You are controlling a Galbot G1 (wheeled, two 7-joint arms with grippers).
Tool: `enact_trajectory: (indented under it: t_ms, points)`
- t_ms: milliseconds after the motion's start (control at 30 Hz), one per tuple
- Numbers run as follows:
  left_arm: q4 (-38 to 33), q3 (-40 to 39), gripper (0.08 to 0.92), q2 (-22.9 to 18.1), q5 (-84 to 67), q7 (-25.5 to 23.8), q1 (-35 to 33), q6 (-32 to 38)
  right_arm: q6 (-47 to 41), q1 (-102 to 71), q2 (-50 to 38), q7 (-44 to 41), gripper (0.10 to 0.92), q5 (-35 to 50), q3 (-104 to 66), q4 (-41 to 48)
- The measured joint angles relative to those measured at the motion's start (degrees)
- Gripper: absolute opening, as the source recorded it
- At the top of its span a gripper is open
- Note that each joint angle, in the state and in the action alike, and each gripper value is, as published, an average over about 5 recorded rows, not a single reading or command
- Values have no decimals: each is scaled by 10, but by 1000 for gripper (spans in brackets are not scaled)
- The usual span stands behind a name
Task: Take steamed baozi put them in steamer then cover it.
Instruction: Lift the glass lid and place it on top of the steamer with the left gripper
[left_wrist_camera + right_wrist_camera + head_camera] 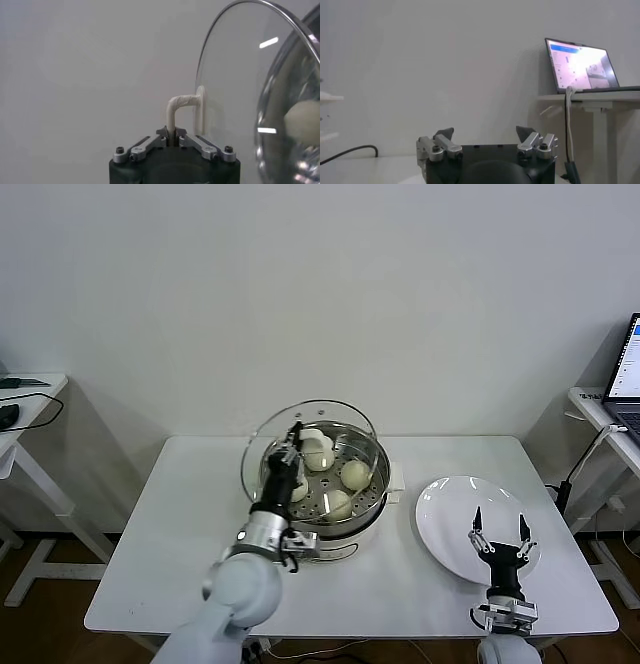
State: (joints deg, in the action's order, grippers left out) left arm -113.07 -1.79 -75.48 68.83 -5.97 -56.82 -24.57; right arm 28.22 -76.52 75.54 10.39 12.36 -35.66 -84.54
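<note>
From the head camera, the steamer (345, 494) stands near the middle of the white table (180, 534), and the steamed baozi (354, 474) lie inside it on the perforated tray, four pale domes grouped close together. The cover (300, 429) is held roughly level above the steamer, a little to its left: its rim lies about parallel to the pot's rim, so the glass faces down over the buns. The left gripper (289, 456) is at the cover's upper side, pinching the handle, with its arm rising from the near left. The right gripper (499, 529) hangs idle over the near edge of the white plate (450, 504), fingers spread wide, to the right of the steamer.

From the left wrist camera, the fingers are pressed together on the cover's white handle (181, 107), a bent bar standing out from the glass disc (235, 90). The steamer's shiny wall and one bun (302, 120) show through the glass, beyond it.

From the right wrist camera, the right gripper (485, 134) shows both fingertips well apart with nothing between them. A laptop (580, 65) sits on a side table beyond.
</note>
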Motion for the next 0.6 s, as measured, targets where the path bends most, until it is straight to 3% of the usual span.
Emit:
enact_trajectory:
  t_ms: [600]
  points:
    - [71,-60,189,-30,85,-74,63,-37,6,10,7,-2,823,-7,2,22]
